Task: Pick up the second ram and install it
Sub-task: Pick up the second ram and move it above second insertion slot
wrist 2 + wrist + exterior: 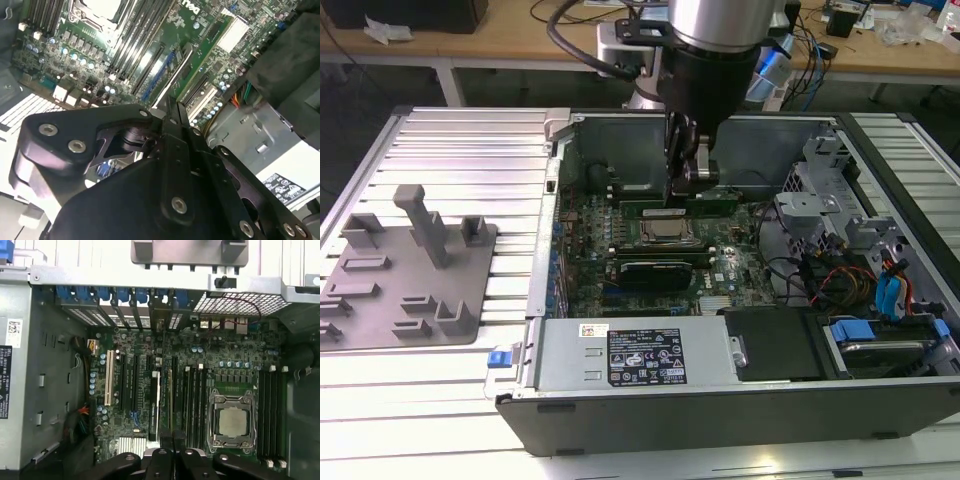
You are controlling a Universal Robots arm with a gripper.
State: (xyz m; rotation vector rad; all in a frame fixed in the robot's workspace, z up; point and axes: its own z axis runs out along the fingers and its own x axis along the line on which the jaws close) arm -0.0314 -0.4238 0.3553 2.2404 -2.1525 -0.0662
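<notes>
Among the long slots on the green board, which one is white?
The card slot farthest from the processor socket; all the others are dark.

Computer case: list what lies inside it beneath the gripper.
Inside the computer case, a green motherboard lies flat, carrying the CPU socket and long black memory slots. The gripper hangs above the slots beside the socket, hiding what sits directly under it.
</notes>
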